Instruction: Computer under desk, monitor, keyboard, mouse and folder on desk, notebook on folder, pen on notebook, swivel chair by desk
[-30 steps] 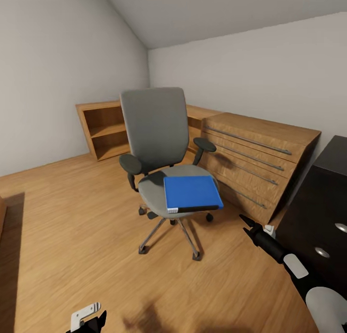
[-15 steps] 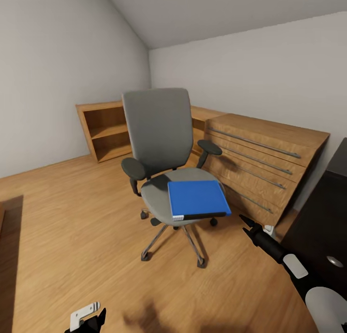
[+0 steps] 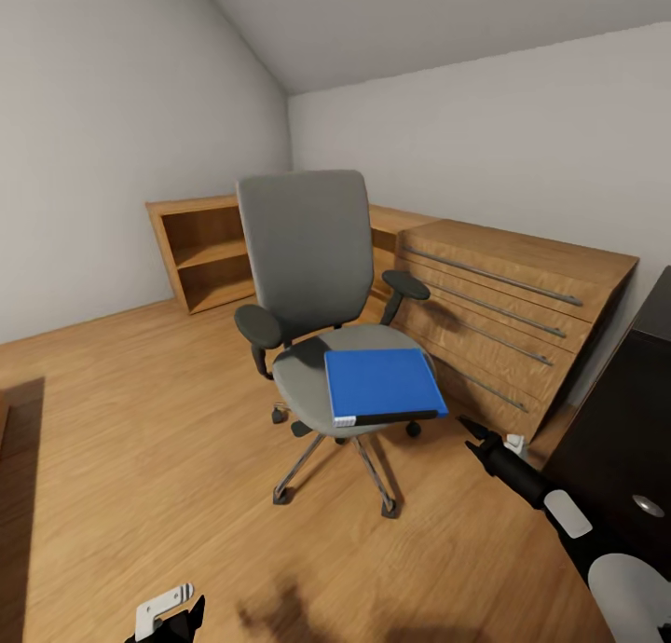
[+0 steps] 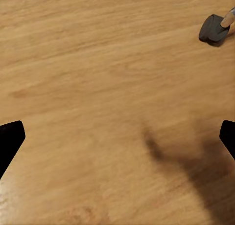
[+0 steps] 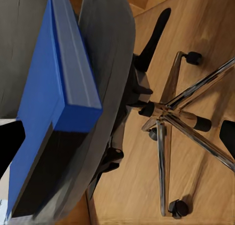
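The grey swivel chair [image 3: 303, 252] stands mid-floor on its chrome star base [image 3: 331, 457]. A bright blue folder [image 3: 380, 382] lies flat on the seat's front right part. My right gripper [image 3: 473, 433] hovers low, just to the right of the seat and a little short of the folder, open. In the right wrist view the folder [image 5: 46, 102] and the chair base [image 5: 169, 112] lie ahead between the wide-apart fingertips. My left gripper [image 3: 168, 615] hangs low over the floor, open. The black desk [image 3: 615, 410] shows at the right edge.
A light wooden drawer unit [image 3: 508, 312] stands along the far wall behind the chair, with an open wooden bookshelf [image 3: 200, 252] to its left. Bare wood floor [image 3: 140, 438] spreads left of the chair. One chair caster [image 4: 214, 29] shows in the left wrist view.
The whole view shifted slightly a second ago as the camera moved. Since then my right gripper has edged a little toward the chair seat. The folder and chair stay still.
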{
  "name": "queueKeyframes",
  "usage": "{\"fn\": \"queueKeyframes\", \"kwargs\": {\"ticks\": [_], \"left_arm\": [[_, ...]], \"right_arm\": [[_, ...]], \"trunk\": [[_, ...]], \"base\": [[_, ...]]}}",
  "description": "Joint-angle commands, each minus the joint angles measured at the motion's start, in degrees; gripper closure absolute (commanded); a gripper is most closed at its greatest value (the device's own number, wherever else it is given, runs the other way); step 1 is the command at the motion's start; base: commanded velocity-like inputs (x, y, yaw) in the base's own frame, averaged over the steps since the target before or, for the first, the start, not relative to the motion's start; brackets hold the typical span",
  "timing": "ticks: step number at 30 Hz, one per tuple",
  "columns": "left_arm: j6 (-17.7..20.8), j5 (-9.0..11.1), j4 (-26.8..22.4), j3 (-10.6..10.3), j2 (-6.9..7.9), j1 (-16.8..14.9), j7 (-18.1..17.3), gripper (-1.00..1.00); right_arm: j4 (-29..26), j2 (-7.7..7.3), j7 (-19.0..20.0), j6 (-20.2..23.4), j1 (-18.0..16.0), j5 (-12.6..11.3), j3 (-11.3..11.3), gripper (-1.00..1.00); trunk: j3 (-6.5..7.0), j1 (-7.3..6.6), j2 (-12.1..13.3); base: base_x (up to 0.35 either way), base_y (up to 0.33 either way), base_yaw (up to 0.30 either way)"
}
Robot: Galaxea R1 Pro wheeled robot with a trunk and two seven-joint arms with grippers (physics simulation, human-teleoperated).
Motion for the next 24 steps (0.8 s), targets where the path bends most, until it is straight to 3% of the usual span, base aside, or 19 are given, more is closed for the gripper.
{"fn": "queueKeyframes", "kwargs": {"ticks": [1,16,24], "left_arm": [[0.1,0.5,0.0,0.3,-0.07,0.0,-0.5,-1.0],[0.0,0.5,0.3,0.3,-0.13,0.0,-0.6,-1.0],[0.0,0.5,0.3,0.3,-0.13,0.0,-0.6,-1.0]], "right_arm": [[0.0,0.01,0.1,0.5,0.0,-0.4,0.2,-1.0],[-0.4,0.02,1.9,0.5,0.0,-0.4,3.0,-1.0],[-0.5,-0.06,2.6,0.5,0.0,-0.4,3.4,-1.0]], "trunk": [[-0.05,-0.01,0.0],[-0.05,-0.01,0.0],[0.13,-0.23,0.4]], "base": [[0.0,0.0,0.0],[0.0,0.0,0.0],[0.0,0.0,0.0]]}}
